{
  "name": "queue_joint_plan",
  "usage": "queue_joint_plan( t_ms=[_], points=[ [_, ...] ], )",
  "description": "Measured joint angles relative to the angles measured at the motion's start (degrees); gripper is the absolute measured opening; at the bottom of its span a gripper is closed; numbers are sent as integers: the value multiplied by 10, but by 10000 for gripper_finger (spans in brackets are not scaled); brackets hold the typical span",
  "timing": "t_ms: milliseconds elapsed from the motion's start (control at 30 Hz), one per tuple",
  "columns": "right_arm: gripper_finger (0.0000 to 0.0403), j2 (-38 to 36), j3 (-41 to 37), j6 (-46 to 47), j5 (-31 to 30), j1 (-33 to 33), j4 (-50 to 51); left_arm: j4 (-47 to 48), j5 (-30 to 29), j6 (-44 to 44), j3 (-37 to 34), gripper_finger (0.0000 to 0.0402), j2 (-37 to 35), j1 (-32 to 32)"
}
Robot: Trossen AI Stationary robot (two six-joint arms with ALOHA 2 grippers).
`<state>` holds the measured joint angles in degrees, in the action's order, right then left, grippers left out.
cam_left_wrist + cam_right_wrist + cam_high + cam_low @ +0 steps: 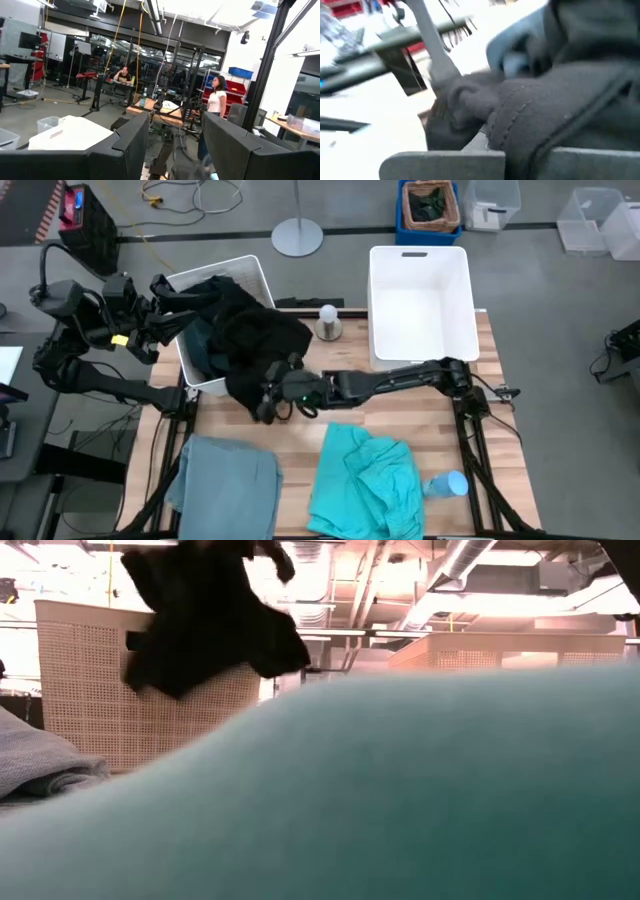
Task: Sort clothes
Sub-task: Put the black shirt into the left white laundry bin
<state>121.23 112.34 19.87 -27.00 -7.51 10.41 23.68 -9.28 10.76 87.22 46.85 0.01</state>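
Pinching the black garment (262, 345) at its lower edge, the right gripper (272, 402) is clamped on the cloth where it hangs in the air by the left white bin (248, 272), prob. to put it in there. Grey-blue garment (228, 483) & turquoise garment (365, 480) lie flat near the front edge, apart, likely sorted piles. Left gripper (165, 320) waits raised by the bin, fingers parted, holding nothing.

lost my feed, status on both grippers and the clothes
Right gripper shut on black garment at the left bin. Left gripper over that bin, holding nothing. Nothing in the way.
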Motion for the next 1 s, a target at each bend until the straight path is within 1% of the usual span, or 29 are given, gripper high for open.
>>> queue_joint_plan(
  t_ms=[100, 200, 333, 400, 533, 600, 733, 800, 867, 1000],
  points=[
    [3, 0, 56, -55, 1, 8, 0, 0, 0, 0, 0, 180, 0, 0],
    [3, -1, 100, -101, 1, 33, -5, 0, 0, 0, 0, 180, 0, 0],
    [4, -1, 120, -106, 1, 81, -43, 0, 0, 3, 0, 180, 0, 0],
    [4, -1, 120, -89, 10, 105, -71, 0, 0, 4, 0, 180, 0, 0],
    [5, -1, 120, -31, 57, 140, -103, 0, 0, 5, 0, 180, 0, 0],
    [5, 0, 120, -30, 85, 145, -126, 0, 0, 5, 0, 180, 0, 0],
    [5, 0, 120, -39, 161, 146, -182, 0, 0, 5, 0, 180, 0, 0],
    [5, 0, 120, -47, 205, 147, -201, -1, 0, 5, 0, 180, 3, 0],
    [5, 0, 120, -47, 265, 149, -214, 0, 0, 5, 0, 180, 4, 0],
    [5, 0, 120, -72, 354, 148, -220, 0, 0, 4, 0, 180, 8, 0]
  ],
)
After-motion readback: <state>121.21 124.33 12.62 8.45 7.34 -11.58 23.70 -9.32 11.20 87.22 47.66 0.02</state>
